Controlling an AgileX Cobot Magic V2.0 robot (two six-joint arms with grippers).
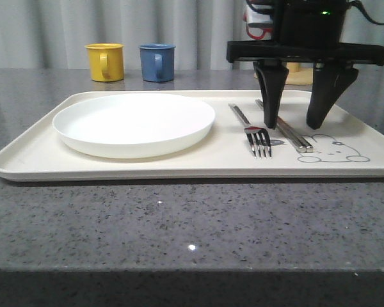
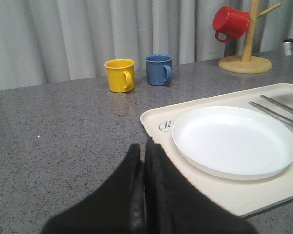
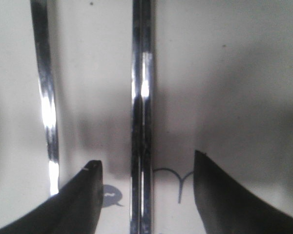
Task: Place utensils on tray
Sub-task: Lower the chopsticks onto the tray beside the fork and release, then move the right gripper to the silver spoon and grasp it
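- One cream tray (image 1: 32, 150) on the grey stone-look table (image 1: 179, 224), long side toward me; grey rabbit drawing (image 1: 336, 148) at its right front corner.
- One round white plate (image 1: 134, 123) on the tray's left half.
- One silver fork (image 1: 251, 130) right of the plate, tines toward the front edge.
- One pair of flat silver chopsticks (image 1: 287, 130) just right of the fork, lying side by side and touching.
- My right gripper (image 1: 296, 121) is low over the tray, fingers spread wide, straddling the chopsticks, nothing gripped. I can't tell if the tips touch the tray.
- My left gripper (image 2: 143, 161) has its fingers pressed together, empty, off the tray's left corner.
- Three mugs, all off the tray: one yellow mug (image 1: 105, 61), one blue mug (image 1: 157, 62) beside it, one red mug (image 2: 230, 23) hung on a wooden mug tree (image 2: 248, 44).
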